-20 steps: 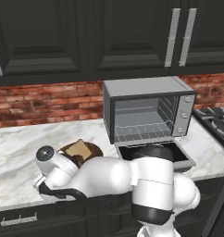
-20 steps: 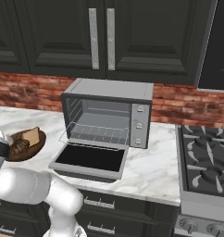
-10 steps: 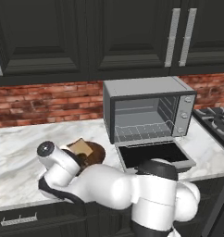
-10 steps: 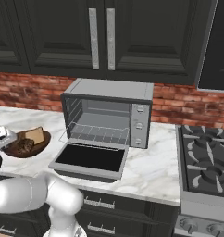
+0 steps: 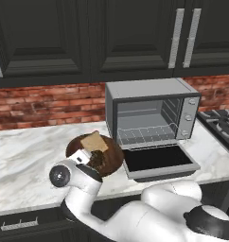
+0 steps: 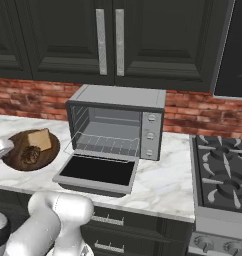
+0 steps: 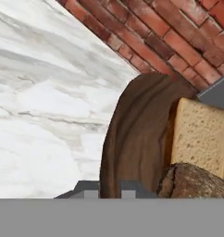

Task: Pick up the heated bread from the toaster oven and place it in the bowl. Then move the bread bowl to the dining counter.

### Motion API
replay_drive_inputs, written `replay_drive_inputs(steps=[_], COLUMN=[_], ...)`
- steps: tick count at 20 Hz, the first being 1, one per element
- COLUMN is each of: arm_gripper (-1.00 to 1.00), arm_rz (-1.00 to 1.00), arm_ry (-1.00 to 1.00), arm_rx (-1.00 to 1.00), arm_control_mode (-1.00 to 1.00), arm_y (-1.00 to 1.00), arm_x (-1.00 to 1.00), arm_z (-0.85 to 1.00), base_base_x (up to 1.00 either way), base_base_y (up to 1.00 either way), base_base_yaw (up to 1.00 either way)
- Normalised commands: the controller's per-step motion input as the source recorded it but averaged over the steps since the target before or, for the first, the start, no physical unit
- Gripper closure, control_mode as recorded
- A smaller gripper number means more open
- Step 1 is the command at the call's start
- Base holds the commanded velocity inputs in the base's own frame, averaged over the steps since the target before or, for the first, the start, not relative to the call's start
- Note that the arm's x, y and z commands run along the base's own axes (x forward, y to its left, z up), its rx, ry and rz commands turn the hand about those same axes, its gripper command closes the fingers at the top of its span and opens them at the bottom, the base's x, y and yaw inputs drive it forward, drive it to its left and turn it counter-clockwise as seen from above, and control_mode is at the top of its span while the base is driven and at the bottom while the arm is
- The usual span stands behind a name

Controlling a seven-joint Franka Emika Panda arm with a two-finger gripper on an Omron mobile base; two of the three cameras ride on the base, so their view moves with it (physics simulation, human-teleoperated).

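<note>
Wood under claw: I am lifting the bowl with my claw (image 7: 110,190) shut on its near rim; the tips are pinching that edge now, where a second ago they were standing apart.
Arm: I have been shifting it slightly right along the counter (image 5: 26,160), and the wrist has been settling low over the bowl's front edge.
Meaning for the task: judging from this, the first half is done and I am starting the second, lifting the bowl so that it can be carried off to the dining counter.
Bread: a small dark brown lump (image 6: 30,155) is sitting inside the bowl, toward my side, crusty and rough with a paler patch.
Slice: a flat tan square (image 6: 39,139) is leaning in the bowl behind the lump, touching it.
Bowl: shallow, dark and plate-like, it is held up above the white veined counter just left of the oven (image 5: 152,111).
Oven: its door is hanging down open and the wire rack is showing bare.
Caution: a rim pinch on so shallow a bowl is probably tippy, so I am needing a level lift.
</note>
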Motion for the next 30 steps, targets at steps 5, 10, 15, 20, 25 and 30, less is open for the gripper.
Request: replay_drive_inputs(steps=[5, 10, 15, 20, 25, 30], arm_gripper=[1.00, 1.00, 1.00, 1.00, 1.00, 1.00], arm_rz=[0.00, 0.00, 0.01, 0.08, 0.00, 0.00], arm_ry=[-0.39, -0.16, 0.02, -0.03, 0.00, 0.00], arm_rx=[-0.07, -0.02, 0.00, 0.00, 0.00, 0.00], arm_control_mode=[-1.00, -1.00, -1.00, -1.00, 1.00, 1.00], arm_y=[-0.38, -0.45, -0.55, -0.26, 0.00, 0.00], arm_x=[-0.50, -0.31, -0.05, 0.00, 0.00, 0.00], arm_z=[0.99, 1.00, 0.84, 0.34, 0.00, 0.00], base_base_x=[0.00, 0.00, 0.00, 0.00, -0.03, -0.84], base_base_y=[0.00, 0.00, 0.00, 0.00, 0.00, 0.00], base_base_yaw=[0.00, 0.00, 0.00, 0.00, 0.03, 0.74])
